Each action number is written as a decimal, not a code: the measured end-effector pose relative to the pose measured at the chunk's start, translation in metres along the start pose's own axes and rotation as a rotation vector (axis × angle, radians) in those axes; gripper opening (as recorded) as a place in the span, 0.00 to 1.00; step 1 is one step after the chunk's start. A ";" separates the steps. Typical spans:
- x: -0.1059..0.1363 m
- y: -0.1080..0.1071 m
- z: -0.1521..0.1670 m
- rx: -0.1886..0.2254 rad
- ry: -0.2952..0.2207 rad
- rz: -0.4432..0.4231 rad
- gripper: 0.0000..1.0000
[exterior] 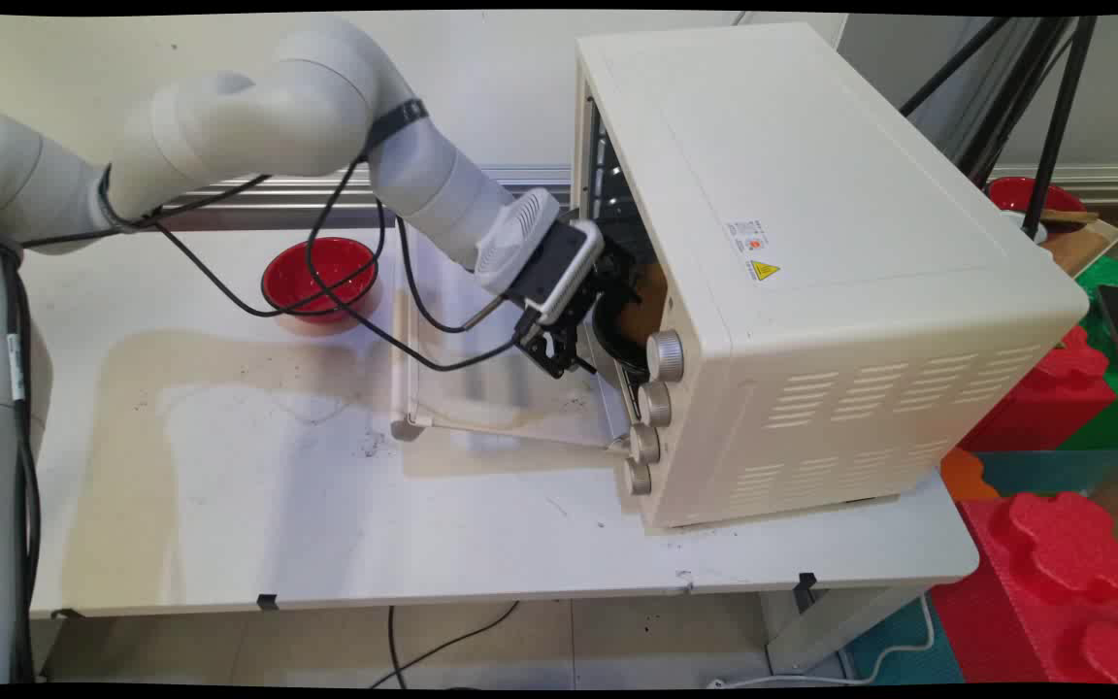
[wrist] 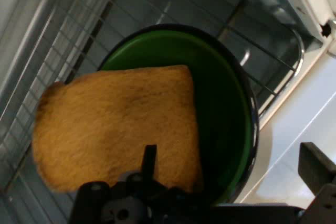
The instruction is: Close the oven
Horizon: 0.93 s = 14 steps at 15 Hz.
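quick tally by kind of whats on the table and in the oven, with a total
Toaster oven, door down: 1
Red bowl on the table: 1
Green bowl on the oven rack: 1
Slice of toast lying across the green bowl: 1
Total: 4
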 end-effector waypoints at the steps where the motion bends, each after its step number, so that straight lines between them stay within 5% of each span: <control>1: -0.001 0.000 -0.003 0.003 0.003 -0.016 1.00; 14: -0.027 0.009 -0.102 0.017 0.016 -0.547 1.00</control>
